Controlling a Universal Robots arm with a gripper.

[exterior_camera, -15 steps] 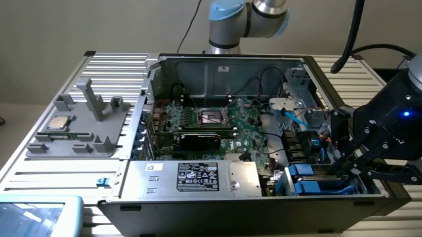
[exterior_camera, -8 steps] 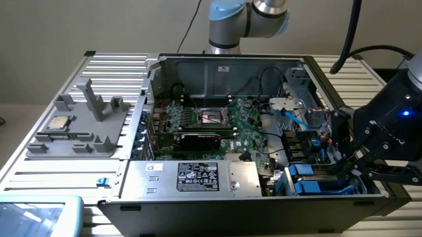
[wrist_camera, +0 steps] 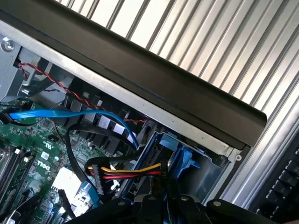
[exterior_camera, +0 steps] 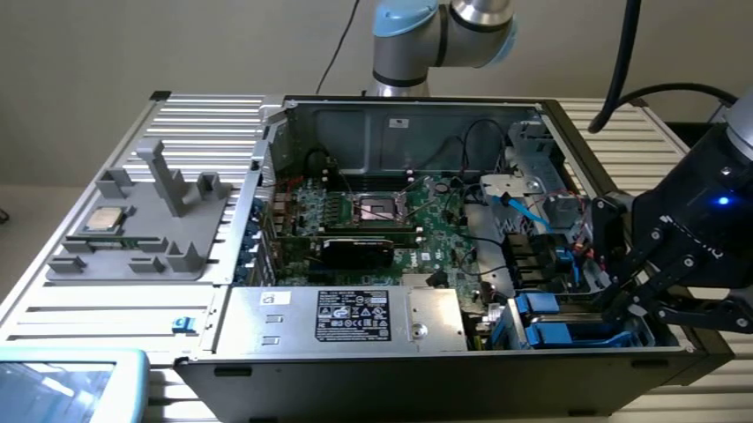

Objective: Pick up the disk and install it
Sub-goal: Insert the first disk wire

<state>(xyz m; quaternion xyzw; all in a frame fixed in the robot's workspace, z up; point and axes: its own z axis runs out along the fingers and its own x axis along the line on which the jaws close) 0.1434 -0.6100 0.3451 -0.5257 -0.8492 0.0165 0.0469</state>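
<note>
fixture (exterior_camera: 136,233): grey, on the slatted table (exterior_camera: 94,308), far from the pincer toward the exterior view's left; a square chip (exterior_camera: 106,218) sits on it.
case (exterior_camera: 412,379): open, lying flat on the table; the pincer is over its end at the exterior view's right.
board (exterior_camera: 436,220): green, on the case floor, well apart from the pincer toward the exterior view's left.
silver box (exterior_camera: 341,319): black label, against the near wall, well apart from the pincer on the same side.
blue cable (wrist_camera: 70,114): flat, curves over the board toward the bay; near the pincer, not touching it.
wires (wrist_camera: 131,171): yellow, red and black bundle, just ahead of the pincer.
disk (wrist_camera: 170,149): blue rails show in the corner bay right below the pincer, against the case wall; metal face not made out; contact with the pincer, cannot tell.
pincer (exterior_camera: 629,307): black, down at the bay corner; nearly closed.
keyboard (wrist_camera: 285,186): outside the case wall, beyond the pincer.
</note>
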